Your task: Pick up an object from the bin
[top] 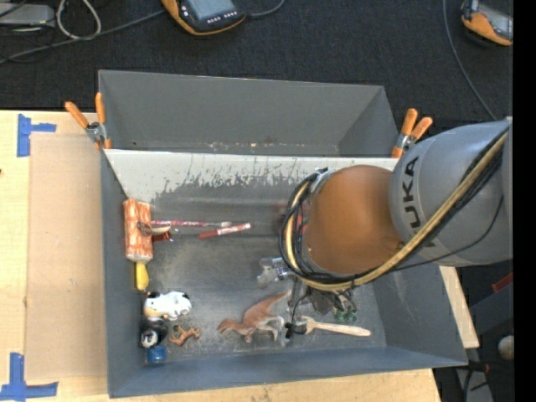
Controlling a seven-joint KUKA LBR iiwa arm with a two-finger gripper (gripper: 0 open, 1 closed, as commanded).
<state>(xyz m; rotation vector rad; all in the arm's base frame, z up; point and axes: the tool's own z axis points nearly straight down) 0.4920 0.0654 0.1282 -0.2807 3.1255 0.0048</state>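
Note:
My gripper (292,318) hangs under the arm's orange cover, low in the bin's front right part. It stands just right of a brown toy dinosaur (254,318) lying on the bin floor. It also stands at the left end of a cream flat stick (339,329). I cannot tell whether it touches either of them. A small green thing (344,315) lies just behind the stick.
Along the left wall lie an orange patterned roller with a yellow handle (137,243), a white and black toy cow (166,306), a small brown figure (183,335) and a blue and black piece (152,347). Red and white sticks (205,228) lie mid-bin.

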